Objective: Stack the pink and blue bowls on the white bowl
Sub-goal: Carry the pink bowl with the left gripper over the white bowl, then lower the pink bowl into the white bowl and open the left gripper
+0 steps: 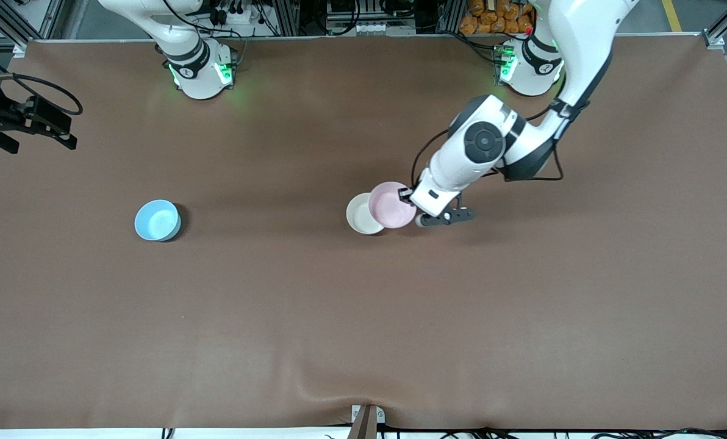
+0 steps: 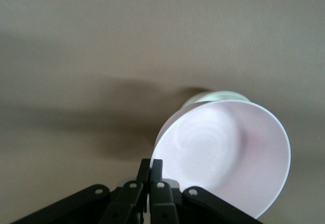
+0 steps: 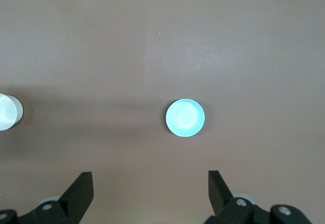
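Task approx. halfway, I'd judge: left gripper (image 1: 410,196) is clamped on the rim of the pale pink smooth plastic bowl (image 1: 391,205), held tilted over the cream-white plastic bowl (image 1: 361,214) near table centre, not yet seated in it. Light sky-blue plastic bowl (image 1: 157,220) sits untouched toward the right arm's end. Right gripper (image 3: 151,193) waits high over the table w/ fingers spread, holding nothing. Left wrist view shows pinched fingers (image 2: 157,169) on the rim, which the front view shows less clearly; right wrist view shows the wide-open jaws.
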`<state>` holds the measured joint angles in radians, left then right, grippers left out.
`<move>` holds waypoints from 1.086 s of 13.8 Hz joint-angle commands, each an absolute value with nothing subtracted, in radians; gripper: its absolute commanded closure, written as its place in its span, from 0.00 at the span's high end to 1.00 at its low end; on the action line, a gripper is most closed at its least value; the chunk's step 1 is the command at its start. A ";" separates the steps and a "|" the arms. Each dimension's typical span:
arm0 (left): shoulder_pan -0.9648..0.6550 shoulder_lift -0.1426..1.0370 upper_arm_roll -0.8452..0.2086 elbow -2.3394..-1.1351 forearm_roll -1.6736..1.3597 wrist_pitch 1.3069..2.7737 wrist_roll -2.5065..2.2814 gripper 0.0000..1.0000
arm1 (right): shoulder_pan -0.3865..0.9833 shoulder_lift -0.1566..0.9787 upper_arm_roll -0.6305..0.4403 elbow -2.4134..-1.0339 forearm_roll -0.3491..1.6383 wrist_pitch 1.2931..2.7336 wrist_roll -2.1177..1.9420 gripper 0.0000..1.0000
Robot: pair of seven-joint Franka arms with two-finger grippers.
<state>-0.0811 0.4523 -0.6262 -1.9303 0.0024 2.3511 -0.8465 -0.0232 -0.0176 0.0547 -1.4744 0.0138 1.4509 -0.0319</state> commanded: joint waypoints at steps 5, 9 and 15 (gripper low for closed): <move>-0.166 0.595 -0.617 -1.830 0.219 2.347 -1.109 0.00 | -0.048 -0.009 0.069 -1.456 0.029 1.437 -0.048 1.00; -0.186 0.637 -0.617 -1.781 0.222 2.347 -1.135 0.00 | -0.048 -0.009 0.067 -1.456 0.029 1.437 -0.048 1.00; -0.242 0.647 -0.563 -1.781 0.224 2.347 -1.140 0.00 | -0.048 -0.009 0.069 -1.456 0.029 1.437 -0.048 1.00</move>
